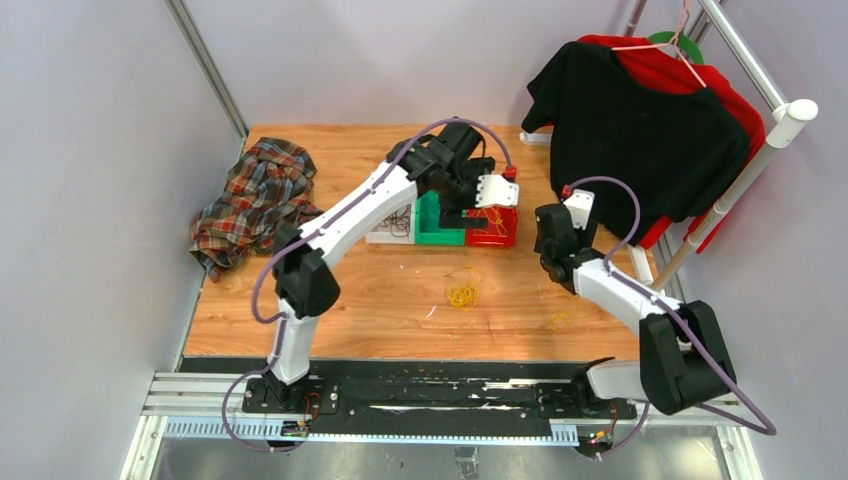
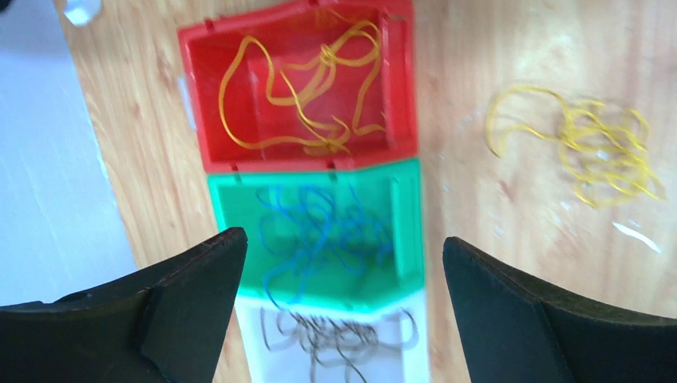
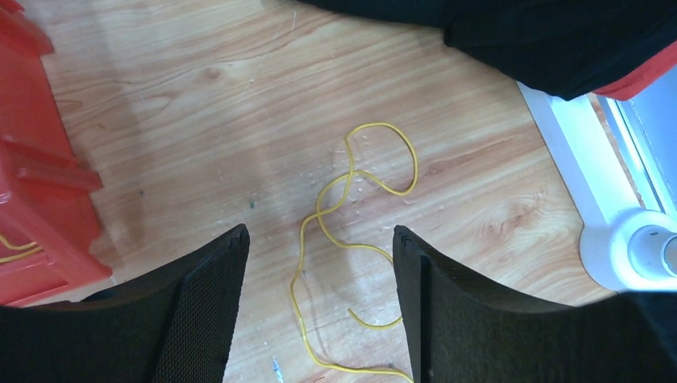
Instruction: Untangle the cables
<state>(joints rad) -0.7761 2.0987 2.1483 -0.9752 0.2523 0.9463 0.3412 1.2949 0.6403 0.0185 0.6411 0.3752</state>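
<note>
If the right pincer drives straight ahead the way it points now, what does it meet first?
Most likely the loose yellow cable lying on the wooden table, directly ahead of the open right pincer. Nothing else shows in that line, though the wrist view leaves depth unclear.

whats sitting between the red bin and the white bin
The green bin, holding blue cables, sits between the red bin and the white bin; the left wrist view shows it.

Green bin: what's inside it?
A loose tangle of blue cables lies inside the green bin. One corner is hidden behind a black jaw, so anything tucked there cannot be seen.
</note>
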